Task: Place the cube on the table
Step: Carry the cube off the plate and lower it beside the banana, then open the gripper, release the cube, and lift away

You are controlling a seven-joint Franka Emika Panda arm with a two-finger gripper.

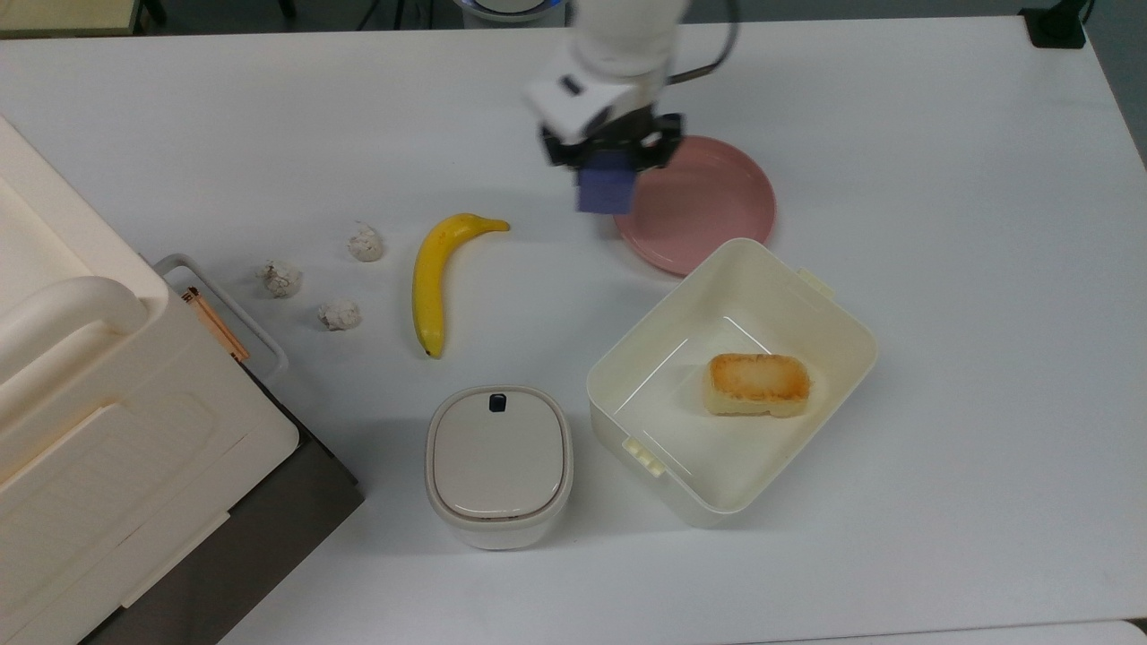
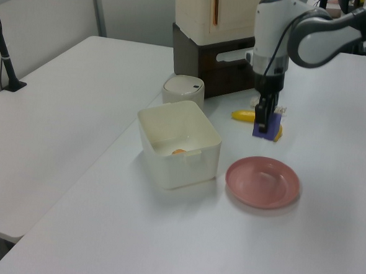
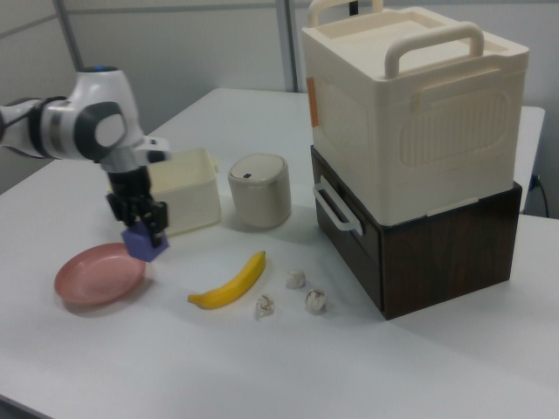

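A broad white matte table [image 1: 941, 269] carries the scene, with the round pink plate [image 1: 708, 210] as its marker. Well off toward the top view's left stands a tall cream plastic carrier [image 3: 410, 105] with moulded handles, stacked on a dark wood-grain box [image 3: 428, 253]. Below the plate in the top view, touching its rim, sits an open cream rectangular container [image 1: 833, 313] (a toasted yellow-brown block [image 1: 758, 383] lies inside). Further toward the top view's lower left is a rounded lidded canister [image 1: 498, 463]. A curved yellow banana [image 1: 435, 278] lies toward the top view's left of the plate, and beyond it three crumpled white lumps [image 1: 339, 314]. The white arm's black gripper [image 1: 609, 157] pinches the matte blue-purple cube [image 1: 606, 190], held in the air above the table at the plate's edge, on the top view's left.
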